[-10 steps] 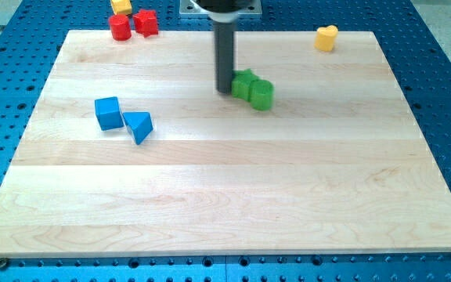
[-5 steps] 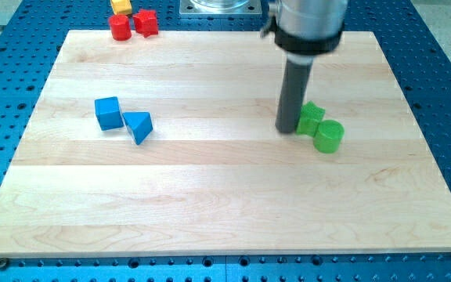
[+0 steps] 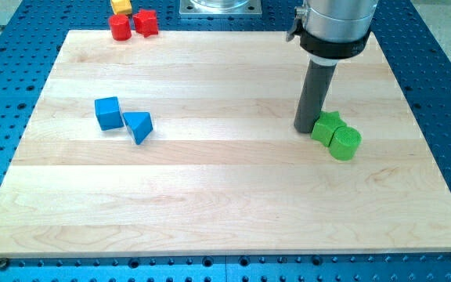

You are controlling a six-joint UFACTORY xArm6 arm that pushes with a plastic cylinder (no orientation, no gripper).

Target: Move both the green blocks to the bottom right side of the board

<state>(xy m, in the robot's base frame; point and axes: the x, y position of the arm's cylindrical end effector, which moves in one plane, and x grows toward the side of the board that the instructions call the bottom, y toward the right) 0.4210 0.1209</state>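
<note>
- Your tip [image 3: 304,129] sits on the board [image 3: 210,204] right of centre, touching or just beside the upper-left side of the green star-shaped block [image 3: 326,126].
- The green cylinder [image 3: 344,144] lies against that star-shaped block, on its lower-right side; the pair reads as one cluster in the right half of the board, about mid-height.
- There are no fingers on this rig to be apart or together: the arm ends in a plain rod, so all you have is a sideways push.
- Judging by the layout, you are mid-push: both greens are lined up ahead of the tip along a diagonal toward the bottom right corner, but that corner is well apart from them yet.
- The next move calls for pushing down and to the view's right through the star-shaped block, so it carries the cylinder along.
- Watch the cylinder: it could roll or slip off the contact line, and you may need to re-seat behind the pair.
- The blue cube [image 3: 108,113] and blue triangular block [image 3: 138,126] at the view's left, and the red blocks [image 3: 131,24] and yellow block [image 3: 120,5] at the top, are well clear of your path.
</note>
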